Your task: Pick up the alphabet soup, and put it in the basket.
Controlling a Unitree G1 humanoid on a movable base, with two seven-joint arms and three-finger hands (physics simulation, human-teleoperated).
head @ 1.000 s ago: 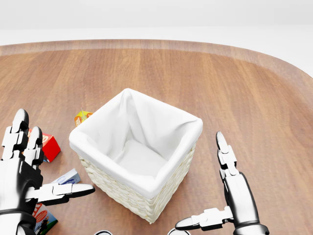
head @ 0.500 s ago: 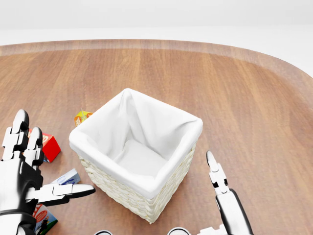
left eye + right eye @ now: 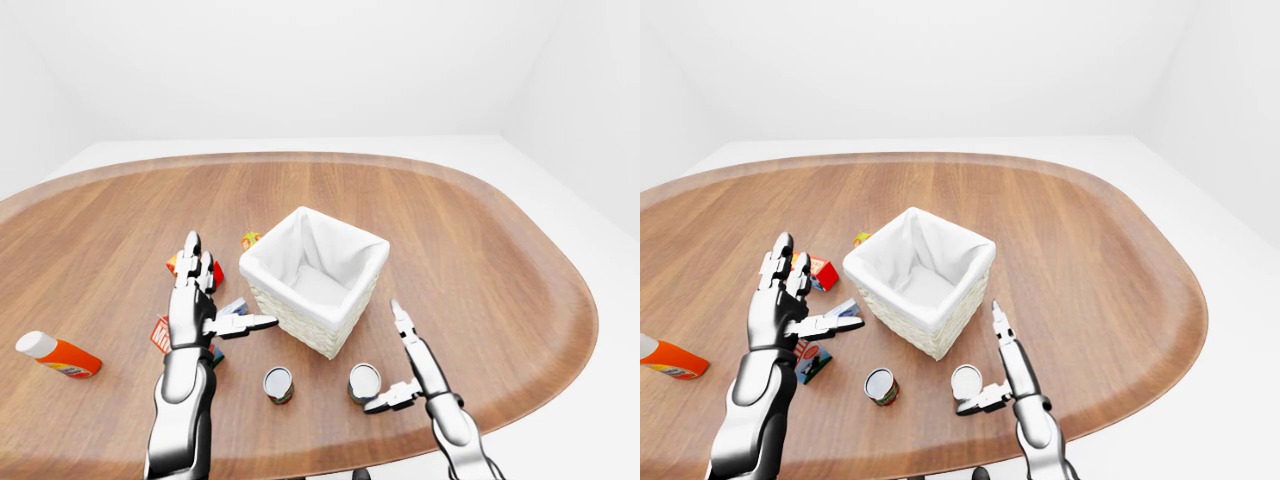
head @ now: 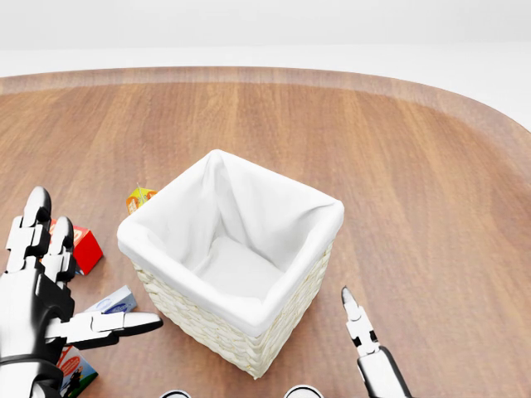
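Lower now, the right hand (image 3: 415,375) reaches, fingers spread, beside the silver-lidded alphabet soup can (image 3: 363,383) near the worktop's near edge; next, close around it, below the white-lined wicker basket (image 3: 314,280).

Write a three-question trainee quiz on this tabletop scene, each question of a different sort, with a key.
1. True or false: the basket already holds a can.
2. Multiple choice: in the left-eye view, the right hand has its thumb beside which thing? A) the orange bottle B) the right-hand can C) the red box
3. Fill in: the two cans, the left-hand can and the right-hand one, stand toward the ____ of the left-eye view from the basket.

Key: 1 false, only its white lining shows. 2 B. 3 bottom.
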